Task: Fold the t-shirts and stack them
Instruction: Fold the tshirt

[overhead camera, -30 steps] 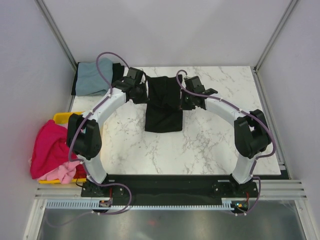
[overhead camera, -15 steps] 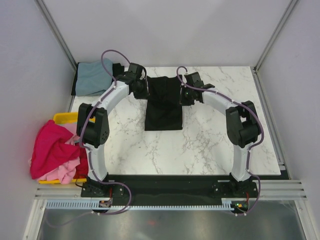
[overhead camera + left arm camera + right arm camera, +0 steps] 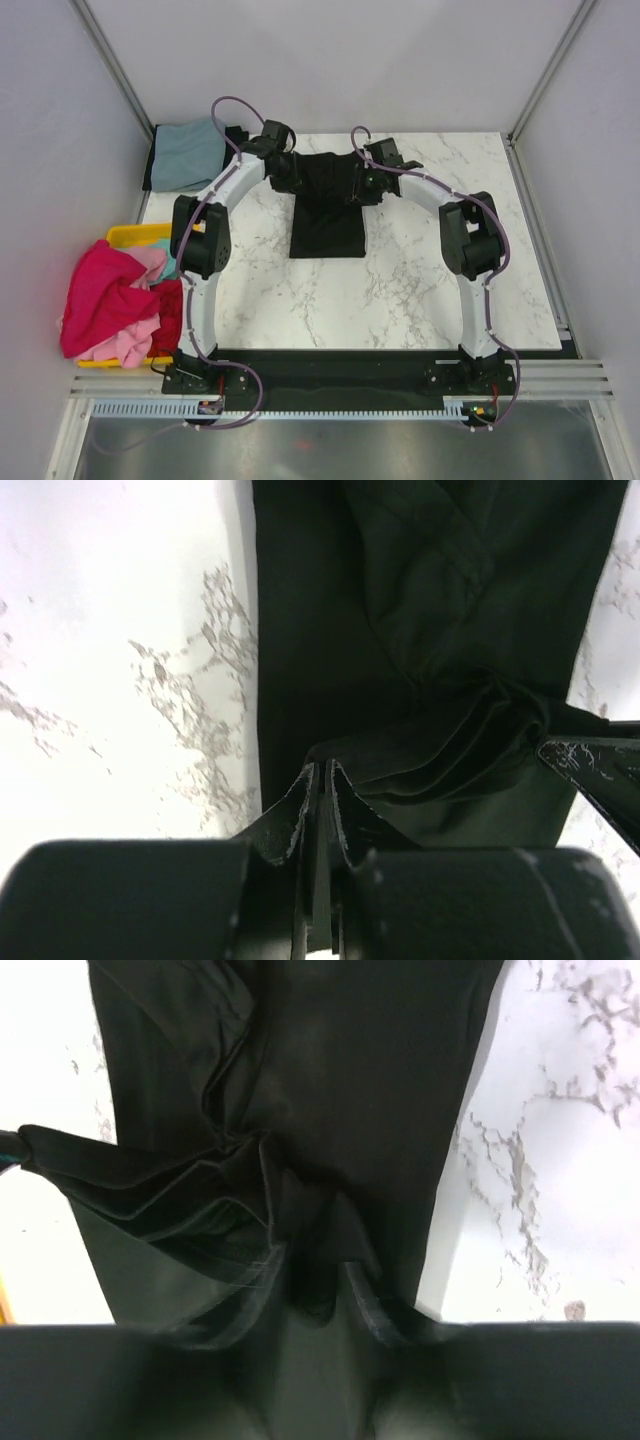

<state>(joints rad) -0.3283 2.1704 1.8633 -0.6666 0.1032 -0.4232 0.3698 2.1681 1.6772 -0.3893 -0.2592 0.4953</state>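
Observation:
A black t-shirt (image 3: 326,215) lies on the marble table (image 3: 420,290) at the back middle, its far end bunched between my two grippers. My left gripper (image 3: 287,175) sits at that end's left side. In the left wrist view its gripper (image 3: 322,767) has the jaws pinched to a thin slit on a fold of the black cloth (image 3: 430,630). My right gripper (image 3: 366,186) is at the right side. In the right wrist view its gripper (image 3: 318,1280) has the jaws apart, with gathered black cloth (image 3: 300,1070) lying in the gap.
A grey-blue shirt (image 3: 188,153) lies on a dark one at the back left corner. A yellow bin (image 3: 128,236) off the table's left edge holds a heap of magenta (image 3: 100,295), pink, teal and red shirts. Grey walls enclose the table on three sides.
Both arms have reached farther back and drawn closer together over the shirt's far end. The right jaws have parted; the left jaws have barely eased.

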